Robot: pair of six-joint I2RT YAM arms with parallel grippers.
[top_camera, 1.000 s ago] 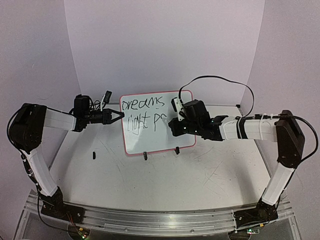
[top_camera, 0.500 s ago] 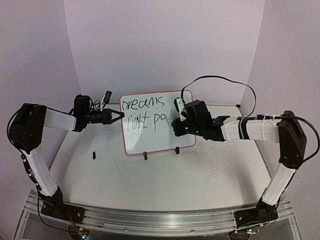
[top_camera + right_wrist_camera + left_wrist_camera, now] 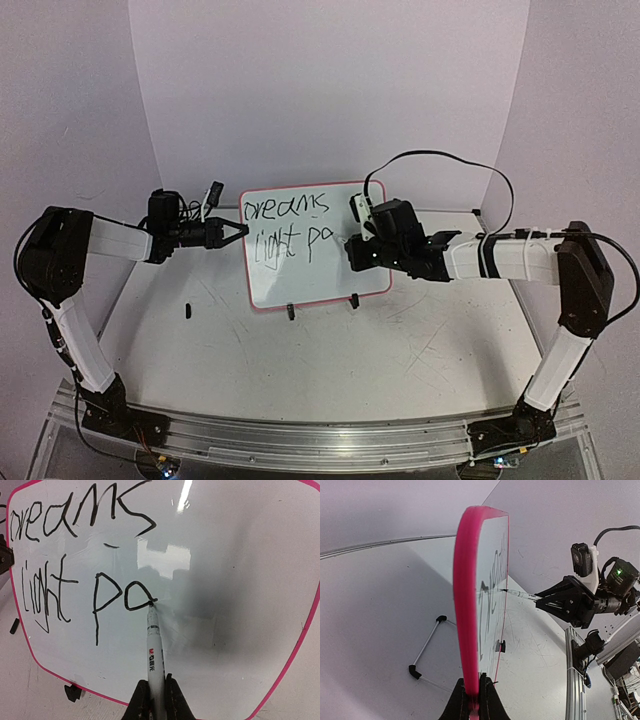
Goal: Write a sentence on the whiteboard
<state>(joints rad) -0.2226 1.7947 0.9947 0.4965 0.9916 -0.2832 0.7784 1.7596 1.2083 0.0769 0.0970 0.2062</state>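
Pink-framed whiteboard, edge pinched by the left fingers; right fingers clamp a marker touching the sentence.

We see whiteboard upright on surface | sentence reads "dreams light pa" | left gripper at board's left edge | right gripper beside "pa"

Light: bright, even.
Glare: pale patches on the whiteboard, right wrist view.
Shadow: soft, right of the marker.
Distortion: wrist views bow at edges.
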